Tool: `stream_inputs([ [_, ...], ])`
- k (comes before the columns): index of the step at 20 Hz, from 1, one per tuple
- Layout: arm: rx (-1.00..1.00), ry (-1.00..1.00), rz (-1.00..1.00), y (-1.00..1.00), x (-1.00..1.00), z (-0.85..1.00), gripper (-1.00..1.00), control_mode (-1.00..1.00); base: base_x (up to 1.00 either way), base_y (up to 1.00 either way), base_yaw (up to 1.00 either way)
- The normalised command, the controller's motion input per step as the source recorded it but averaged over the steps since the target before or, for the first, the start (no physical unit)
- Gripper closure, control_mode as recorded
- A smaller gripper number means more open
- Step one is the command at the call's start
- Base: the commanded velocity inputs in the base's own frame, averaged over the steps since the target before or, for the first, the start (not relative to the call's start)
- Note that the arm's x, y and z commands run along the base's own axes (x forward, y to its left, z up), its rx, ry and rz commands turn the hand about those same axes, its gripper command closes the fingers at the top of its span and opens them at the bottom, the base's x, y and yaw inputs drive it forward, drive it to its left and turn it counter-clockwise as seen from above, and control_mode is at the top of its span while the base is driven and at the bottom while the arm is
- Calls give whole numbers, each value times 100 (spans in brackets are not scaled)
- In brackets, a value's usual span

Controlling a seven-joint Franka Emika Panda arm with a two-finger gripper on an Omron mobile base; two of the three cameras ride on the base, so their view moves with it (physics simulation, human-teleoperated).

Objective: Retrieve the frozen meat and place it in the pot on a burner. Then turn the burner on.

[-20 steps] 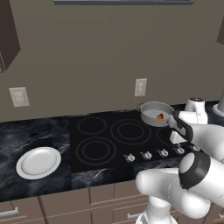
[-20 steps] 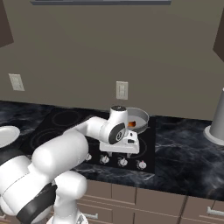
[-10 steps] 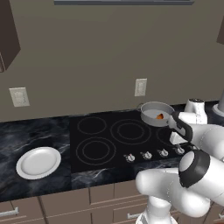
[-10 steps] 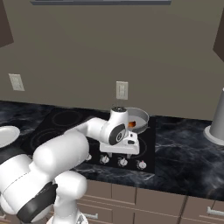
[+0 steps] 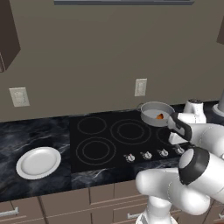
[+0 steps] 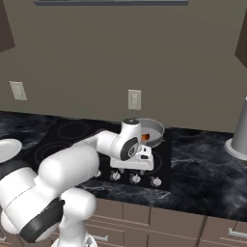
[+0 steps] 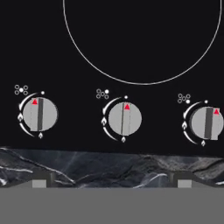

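Frozen meat: lies inside the pot at the far right of the cooktop, so the placing step is judged done.
Pot: is set on the far right burner, ready for heat.
Gripper: is held spread wide and empty, pointed down over the row of knobs at the cooktop's near edge.
Middle knob: is centred between the fingertips, judged the one to be turned.
Plate: is left on the counter at the left, unused.
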Motion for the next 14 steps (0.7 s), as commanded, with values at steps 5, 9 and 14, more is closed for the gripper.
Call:
stream_inputs([
  [5, 4, -1, -5, 0, 19, -4, -100, -100, 0, 0, 0],
  [9, 2, 0, 0, 0, 4, 0, -100, -100, 0, 0, 0],
  [14, -1, 0, -7, -3, 13, -12, -100, -100, 0, 0, 0],
])
